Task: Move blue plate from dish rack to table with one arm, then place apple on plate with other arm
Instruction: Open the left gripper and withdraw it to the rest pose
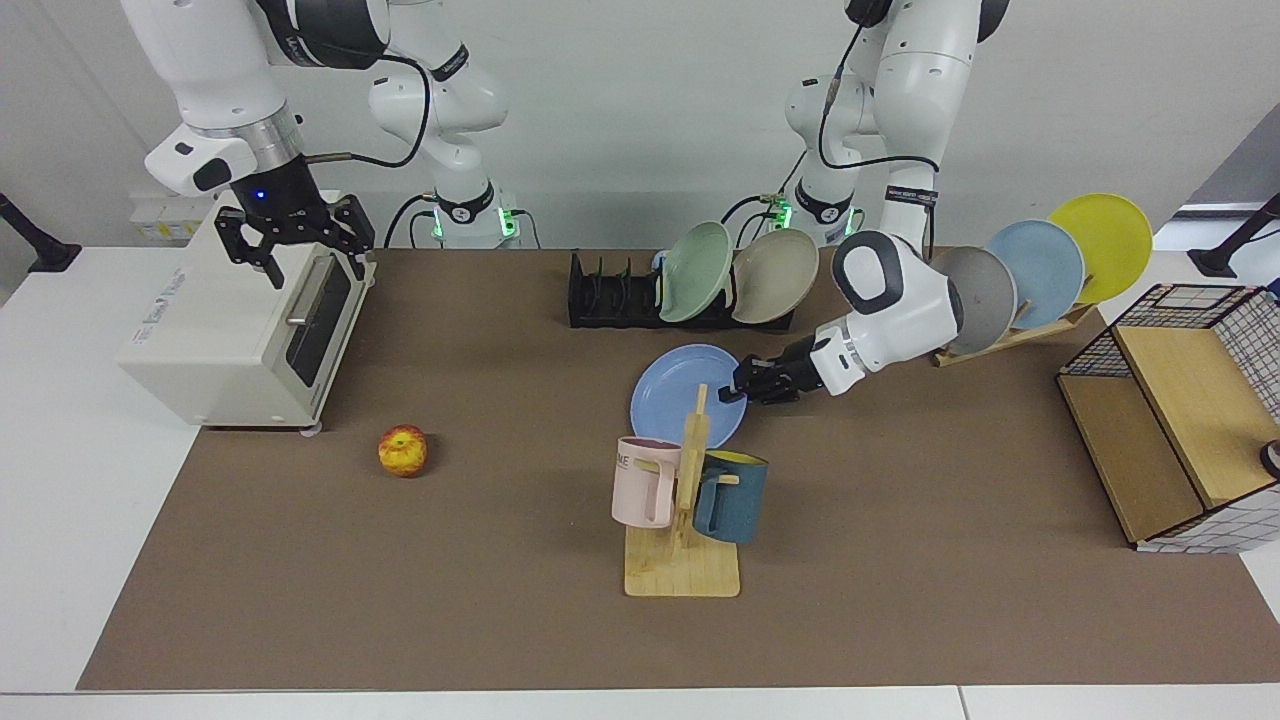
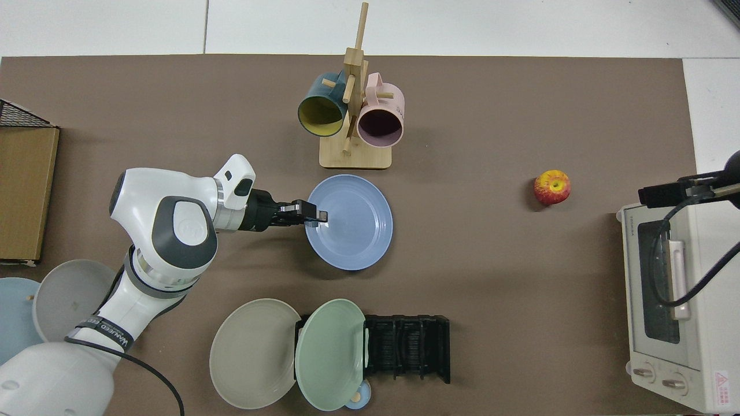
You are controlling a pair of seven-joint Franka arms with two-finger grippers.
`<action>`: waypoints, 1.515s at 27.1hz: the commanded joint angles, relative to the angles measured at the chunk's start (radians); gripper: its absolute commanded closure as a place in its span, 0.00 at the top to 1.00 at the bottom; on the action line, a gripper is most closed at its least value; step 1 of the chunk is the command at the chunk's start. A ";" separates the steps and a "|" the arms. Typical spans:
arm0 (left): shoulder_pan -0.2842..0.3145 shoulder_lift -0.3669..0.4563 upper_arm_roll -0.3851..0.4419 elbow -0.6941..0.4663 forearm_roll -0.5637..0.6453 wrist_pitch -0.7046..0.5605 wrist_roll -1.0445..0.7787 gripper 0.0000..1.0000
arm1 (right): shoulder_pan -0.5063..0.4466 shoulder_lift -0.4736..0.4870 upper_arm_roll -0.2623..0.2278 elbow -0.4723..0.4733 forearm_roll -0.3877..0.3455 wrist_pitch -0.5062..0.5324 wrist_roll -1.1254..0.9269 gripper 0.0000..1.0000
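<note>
Table (image 1: 400, 600): left hand (image 1: 738, 385) open at blue plate's edge

Blue plate (image 2: 352, 231); red-yellow apple (image 2: 552, 187).

The blue plate (image 2: 352, 228) looks glossy and smooth, the brown desk (image 2: 491, 289) surface matt and smooth. The apple (image 2: 552, 187) has a glossy skin. The mug stand (image 1: 683, 560) is pale bare wood, the dish rack (image 2: 413, 346) dull black, the arm shells (image 2: 167, 219) glossy white plastic
</note>
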 commanded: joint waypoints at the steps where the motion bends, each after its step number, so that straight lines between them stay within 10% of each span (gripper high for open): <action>1: 0.001 -0.005 -0.011 0.059 0.111 0.004 -0.088 0.37 | -0.006 -0.008 0.005 -0.005 -0.008 -0.001 -0.013 0.99; 18: -0.008 -0.060 -0.006 0.090 0.222 -0.016 -0.251 0.39 | -0.006 -0.008 0.005 -0.005 -0.008 -0.001 -0.013 0.99; 22: -0.010 -0.111 0.000 0.114 0.422 -0.072 -0.359 0.39 | -0.006 -0.008 0.005 -0.005 -0.008 -0.001 -0.013 0.99; 34: -0.008 -0.218 -0.001 0.368 0.897 -0.506 -0.574 0.38 | -0.006 -0.008 0.005 -0.005 -0.008 -0.001 -0.013 0.99; 41: -0.004 -0.220 0.012 0.530 0.960 -0.671 -0.578 0.56 | -0.006 -0.008 0.005 -0.005 -0.008 -0.001 -0.013 0.99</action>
